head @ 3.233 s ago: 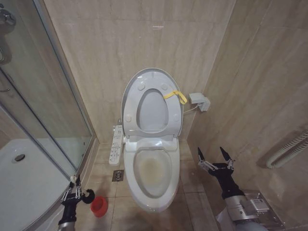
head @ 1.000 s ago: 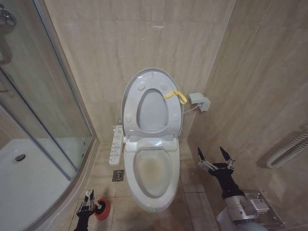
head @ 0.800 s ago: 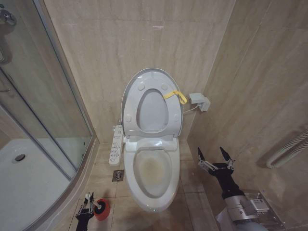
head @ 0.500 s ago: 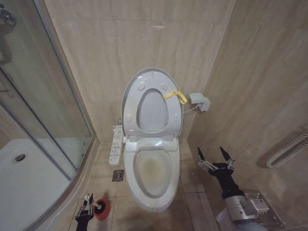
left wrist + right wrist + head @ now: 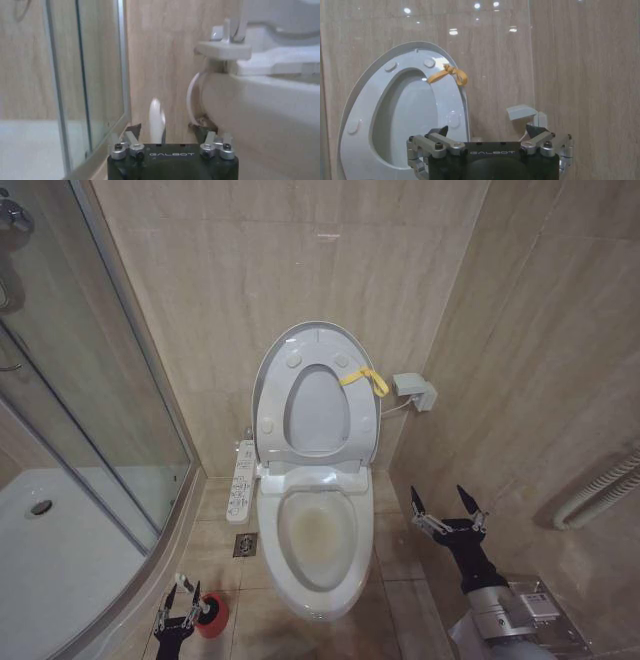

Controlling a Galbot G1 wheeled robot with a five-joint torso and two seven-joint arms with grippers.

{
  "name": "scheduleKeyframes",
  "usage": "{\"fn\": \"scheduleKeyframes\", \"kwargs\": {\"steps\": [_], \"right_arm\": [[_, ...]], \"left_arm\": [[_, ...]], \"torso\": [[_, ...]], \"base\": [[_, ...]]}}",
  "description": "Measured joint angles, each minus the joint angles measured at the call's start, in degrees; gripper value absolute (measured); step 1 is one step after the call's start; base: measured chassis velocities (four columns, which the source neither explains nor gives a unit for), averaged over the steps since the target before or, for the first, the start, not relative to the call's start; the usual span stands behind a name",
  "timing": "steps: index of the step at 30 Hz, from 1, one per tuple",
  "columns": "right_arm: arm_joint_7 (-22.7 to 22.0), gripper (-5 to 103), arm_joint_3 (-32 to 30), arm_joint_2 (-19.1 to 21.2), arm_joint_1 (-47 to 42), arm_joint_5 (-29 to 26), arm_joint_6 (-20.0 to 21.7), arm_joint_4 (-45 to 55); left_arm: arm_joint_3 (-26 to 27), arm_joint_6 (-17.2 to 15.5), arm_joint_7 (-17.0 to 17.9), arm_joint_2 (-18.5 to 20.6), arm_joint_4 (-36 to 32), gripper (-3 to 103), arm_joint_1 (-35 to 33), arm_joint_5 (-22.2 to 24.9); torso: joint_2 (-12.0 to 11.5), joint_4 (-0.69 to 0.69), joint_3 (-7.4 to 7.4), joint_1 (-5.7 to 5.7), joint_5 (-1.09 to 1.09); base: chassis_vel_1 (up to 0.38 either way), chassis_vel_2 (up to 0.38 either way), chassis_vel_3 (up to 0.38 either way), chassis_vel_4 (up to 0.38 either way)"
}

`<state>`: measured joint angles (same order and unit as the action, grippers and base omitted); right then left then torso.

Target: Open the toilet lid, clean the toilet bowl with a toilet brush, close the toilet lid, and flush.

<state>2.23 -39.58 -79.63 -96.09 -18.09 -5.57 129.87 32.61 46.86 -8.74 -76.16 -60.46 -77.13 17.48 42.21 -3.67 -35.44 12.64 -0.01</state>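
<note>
The toilet lid (image 5: 315,340) stands upright against the wall together with the raised seat, a yellow strap (image 5: 365,378) tied at its right edge; the lid (image 5: 380,75) also shows in the right wrist view. Below it the toilet bowl (image 5: 320,530) lies uncovered with a yellowish stain inside. The toilet brush's white handle (image 5: 156,118) rises between the spread fingers of my left gripper (image 5: 166,130). That left gripper (image 5: 186,588) is low on the floor, just left of the red holder (image 5: 212,616). My right gripper (image 5: 445,505) hangs open right of the bowl, holding nothing.
A glass shower enclosure (image 5: 100,380) and white shower tray (image 5: 50,560) close off the left. A white button panel (image 5: 242,480) sits beside the bowl, with a floor drain (image 5: 245,545) below it. A wall box (image 5: 412,388) and a tiled wall stand close on the right.
The left gripper has come from the shower tray's edge down to the red holder. Its fingers now stand wider apart than half a second ago. The right arm has not moved.
</note>
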Motion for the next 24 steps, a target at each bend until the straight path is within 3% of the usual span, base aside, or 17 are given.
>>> {"fn": "scheduleKeyframes", "kwargs": {"steps": [2, 3, 9, 10, 12, 15, 16, 19, 21, 22, 24], "right_arm": [[0.0, 100, 0.0, 0.0, 0.0, 0.0, 0.0, 0.0], [0.0, 100, 0.0, 0.0, 0.0, 0.0, 0.0, 0.0], [0.0, 100, 0.0, 0.0, 0.0, 0.0, 0.0, 0.0], [0.0, 100, 0.0, 0.0, 0.0, 0.0, 0.0, 0.0], [0.0, 100, 0.0, 0.0, 0.0, 0.0, 0.0, 0.0], [0.0, 100, 0.0, 0.0, 0.0, 0.0, 0.0, 0.0], [0.0, 100, 0.0, 0.0, 0.0, 0.0, 0.0, 0.0], [0.0, 100, 0.0, 0.0, 0.0, 0.0, 0.0, 0.0], [0.0, 100, 0.0, 0.0, 0.0, 0.0, 0.0, 0.0], [0.0, 100, 0.0, 0.0, 0.0, 0.0, 0.0, 0.0], [0.0, 100, 0.0, 0.0, 0.0, 0.0, 0.0, 0.0]], "left_arm": [[0.6, -0.1, -0.3, 0.0, -2.3, 52, -1.2, -0.7], [1.0, -0.1, -0.6, 0.0, -4.0, 79, -2.2, -1.2], [3.0, -0.2, -0.7, -0.7, -14.2, 79, -8.3, -2.8], [3.3, -0.3, 0.0, -0.8, -18.0, 100, -10.2, -2.8], [3.6, -1.0, 0.4, -0.9, -21.0, 100, -11.6, -2.8], [4.4, -5.7, 0.8, -1.1, -34.6, 100, -17.6, -1.6], [4.4, -5.7, 0.8, -1.1, -34.6, 100, -17.6, -1.6], [4.6, -12.3, 3.8, -1.8, -49.5, 100, -22.3, -0.5], [4.7, -13.8, 4.7, -1.9, -52.1, 100, -23.1, -0.5], [4.4, -17.9, 7.8, -2.1, -58.2, 100, -24.6, -1.0], [4.9, -22.2, 10.0, -2.0, -62.4, 100, -25.2, -2.7]], "torso": [[0.0, 0.00, 0.00, 0.00, 0.00], [0.0, 0.00, 0.00, 0.00, 0.00], [0.0, 0.01, 0.00, 0.00, 0.00], [0.0, 0.01, 0.00, 0.00, 0.00], [0.0, 0.00, 0.00, 0.00, 0.00], [0.0, 0.00, 0.00, 0.00, 0.01], [0.0, 0.00, 0.00, 0.00, 0.01], [0.0, 0.00, 0.00, 0.00, 0.02], [0.0, -0.01, 0.00, 0.00, 0.04], [0.0, 0.01, 0.00, 0.00, 0.02], [0.0, 0.00, 0.00, 0.00, 0.03]], "base": [[0.000, 0.000, 0.000, 0.000], [0.000, 0.000, 0.000, 0.000], [0.000, 0.000, 0.000, 0.000], [0.000, 0.000, 0.000, 0.000], [0.000, 0.000, 0.000, 0.000], [0.000, 0.000, 0.000, 0.000], [0.000, 0.000, 0.000, 0.000], [0.000, 0.000, 0.000, 0.000], [0.000, 0.000, 0.000, 0.000], [0.000, 0.000, 0.000, 0.000], [0.000, 0.000, 0.000, 0.000]]}}
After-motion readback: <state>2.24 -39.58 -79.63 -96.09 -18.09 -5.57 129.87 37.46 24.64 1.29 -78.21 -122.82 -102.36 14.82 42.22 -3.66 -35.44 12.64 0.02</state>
